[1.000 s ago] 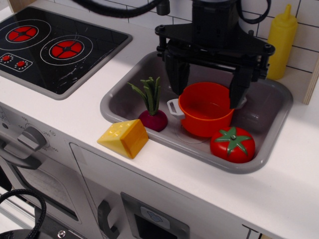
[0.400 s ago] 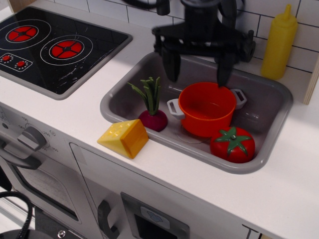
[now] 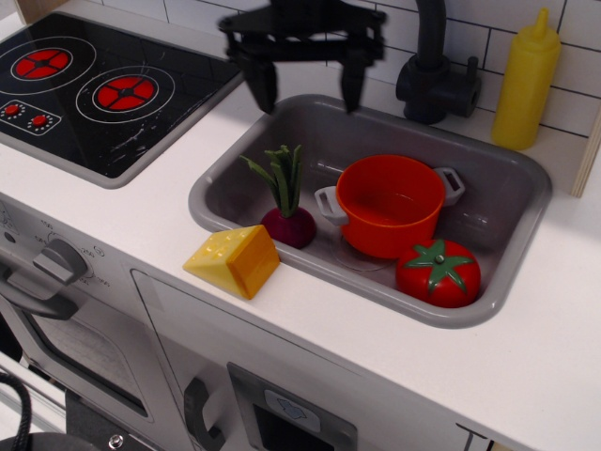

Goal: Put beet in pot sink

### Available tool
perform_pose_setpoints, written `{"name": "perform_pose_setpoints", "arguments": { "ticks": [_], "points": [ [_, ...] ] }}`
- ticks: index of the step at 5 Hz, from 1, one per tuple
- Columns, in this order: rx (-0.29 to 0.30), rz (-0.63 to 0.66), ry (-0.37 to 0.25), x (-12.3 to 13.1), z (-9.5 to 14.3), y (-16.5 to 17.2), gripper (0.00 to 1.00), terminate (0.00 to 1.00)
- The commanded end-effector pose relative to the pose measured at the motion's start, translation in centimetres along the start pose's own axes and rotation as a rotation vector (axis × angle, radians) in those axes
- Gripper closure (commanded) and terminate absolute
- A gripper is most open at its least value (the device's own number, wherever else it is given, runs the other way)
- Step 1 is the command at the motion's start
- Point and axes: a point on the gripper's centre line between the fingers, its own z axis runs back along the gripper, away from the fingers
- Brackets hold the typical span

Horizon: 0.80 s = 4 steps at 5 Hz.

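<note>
The beet [image 3: 287,209], a dark magenta bulb with upright green leaves, stands in the left part of the grey sink [image 3: 512,188]. The orange pot [image 3: 389,205] with light-grey handles sits in the middle of the sink, just right of the beet. My gripper [image 3: 305,92] is open and empty. It hangs above the sink's back left rim, up and behind the beet, apart from it.
A red tomato [image 3: 438,272] lies in the sink at the front right, beside the pot. A yellow cheese wedge [image 3: 235,260] sits on the counter at the sink's front left rim. A black faucet [image 3: 434,70], a yellow bottle [image 3: 525,83] and a stove [image 3: 103,89] are around.
My gripper has risen from around the pot and moved left, to above the sink's back left rim. The pot, beet and tomato have not moved.
</note>
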Motion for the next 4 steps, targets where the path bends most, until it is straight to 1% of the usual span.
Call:
{"name": "perform_pose_setpoints", "arguments": {
  "ticks": [1,2,3,4],
  "points": [
    [0.031,-0.016,0.001,0.9,-2.5,1.4,0.0,0.0],
    [0.027,-0.012,-0.012,0.7,-3.9,1.6,0.0,0.0],
    [0.042,0.005,-0.003,0.6,-5.5,1.8,0.0,0.0],
    [0.091,0.013,-0.002,0.4,-6.7,1.9,0.0,0.0]
  ]
}}
